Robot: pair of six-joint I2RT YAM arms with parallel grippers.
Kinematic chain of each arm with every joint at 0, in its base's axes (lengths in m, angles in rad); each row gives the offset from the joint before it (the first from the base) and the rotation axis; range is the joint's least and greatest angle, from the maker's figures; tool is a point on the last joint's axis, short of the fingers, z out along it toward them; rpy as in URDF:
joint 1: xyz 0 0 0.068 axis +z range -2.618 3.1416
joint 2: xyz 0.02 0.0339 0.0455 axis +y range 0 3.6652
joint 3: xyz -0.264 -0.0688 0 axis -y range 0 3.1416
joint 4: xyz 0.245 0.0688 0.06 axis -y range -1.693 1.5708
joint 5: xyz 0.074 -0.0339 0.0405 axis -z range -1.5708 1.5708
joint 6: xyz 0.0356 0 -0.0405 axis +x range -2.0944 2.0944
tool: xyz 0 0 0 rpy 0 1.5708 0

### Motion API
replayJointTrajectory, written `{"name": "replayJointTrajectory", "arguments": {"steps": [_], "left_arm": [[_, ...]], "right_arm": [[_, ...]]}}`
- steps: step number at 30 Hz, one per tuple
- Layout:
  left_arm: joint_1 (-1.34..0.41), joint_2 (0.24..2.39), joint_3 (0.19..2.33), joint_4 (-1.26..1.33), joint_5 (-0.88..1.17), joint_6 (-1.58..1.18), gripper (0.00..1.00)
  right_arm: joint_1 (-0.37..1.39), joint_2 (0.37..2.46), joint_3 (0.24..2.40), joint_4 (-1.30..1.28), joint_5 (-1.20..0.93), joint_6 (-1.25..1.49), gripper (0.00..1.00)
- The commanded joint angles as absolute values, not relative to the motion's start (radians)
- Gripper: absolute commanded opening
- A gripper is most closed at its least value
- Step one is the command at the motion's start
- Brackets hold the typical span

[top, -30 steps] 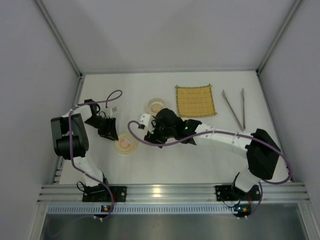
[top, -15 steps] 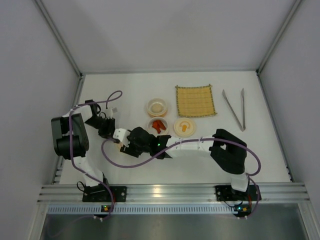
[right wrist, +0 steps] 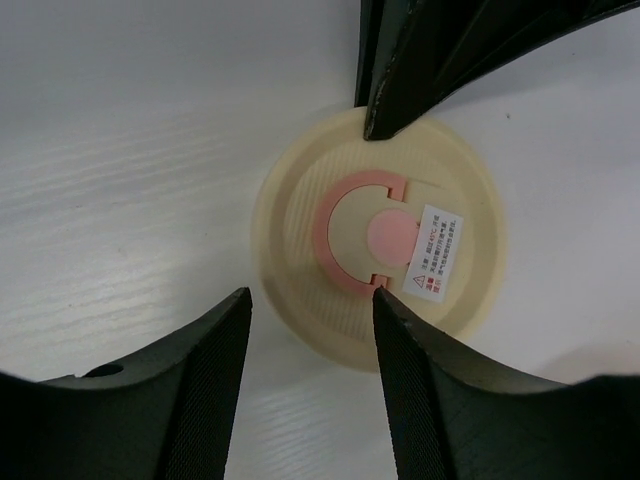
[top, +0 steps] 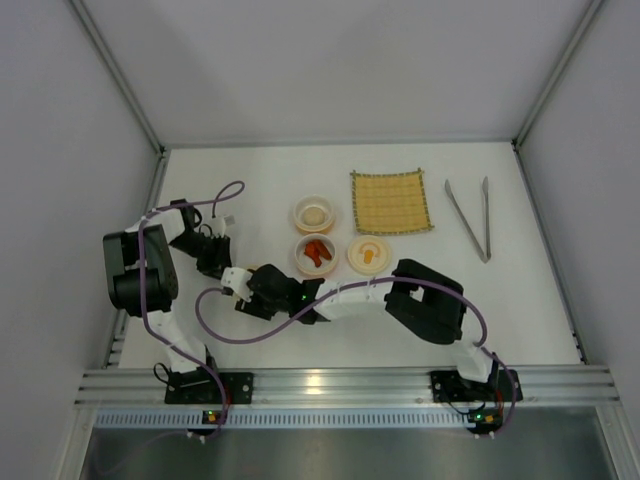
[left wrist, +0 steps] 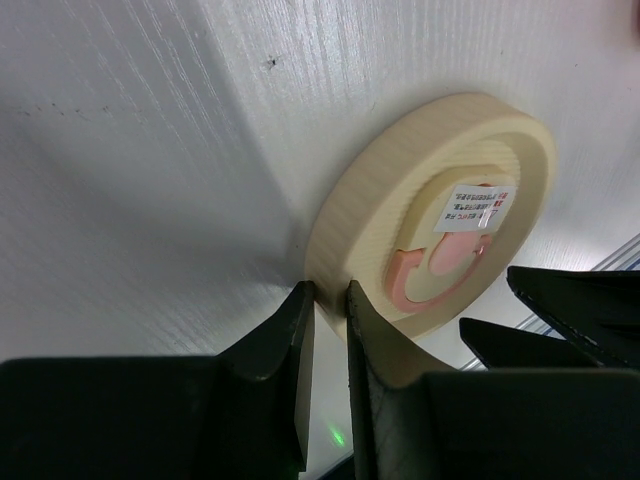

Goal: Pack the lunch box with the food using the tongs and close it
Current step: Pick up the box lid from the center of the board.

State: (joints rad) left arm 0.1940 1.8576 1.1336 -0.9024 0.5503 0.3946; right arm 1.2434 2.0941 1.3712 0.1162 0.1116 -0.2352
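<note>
A round cream lid [right wrist: 380, 235] with a pink mark [left wrist: 440, 210] lies on the white table at the left. My left gripper [left wrist: 325, 292] is shut on its rim, and its black fingers [right wrist: 385, 100] reach the lid's far edge in the right wrist view. My right gripper [right wrist: 310, 295] hangs open over the lid's near edge. In the top view both grippers [top: 218, 265] [top: 243, 292] cover this lid. The food sits in two cream lunch box bowls: an off-white ball [top: 314, 213] and red-orange pieces [top: 318, 249]. The silver tongs [top: 470, 218] lie untouched at the far right.
A second cream lid [top: 369, 254] with an orange mark lies right of the bowls. A yellow woven mat [top: 391, 202] is behind it. The right arm [top: 420, 300] stretches leftward across the table's near half. Grey walls enclose the table.
The right arm has swung left from over the bowls to the pink-marked lid, uncovering the bowls and the orange-marked lid. The left gripper has closed on the lid's rim.
</note>
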Motion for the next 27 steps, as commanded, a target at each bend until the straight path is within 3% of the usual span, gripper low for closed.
{"name": "replayJointTrajectory", "arguments": {"steps": [1,24,27], "left_arm": [[0.192,1.894,1.121,-0.919,0.494,0.43,0.0],[0.19,1.898,1.12,-0.927,0.497,0.448,0.0],[0.19,1.896,1.114,-0.923,0.489,0.451,0.0]], "right_arm": [[1.256,2.118,1.448,0.227,0.107,-0.262,0.52],[1.25,2.241,1.526,0.232,0.193,-0.344,0.49],[1.246,2.264,1.548,0.235,0.227,-0.351,0.43]]}}
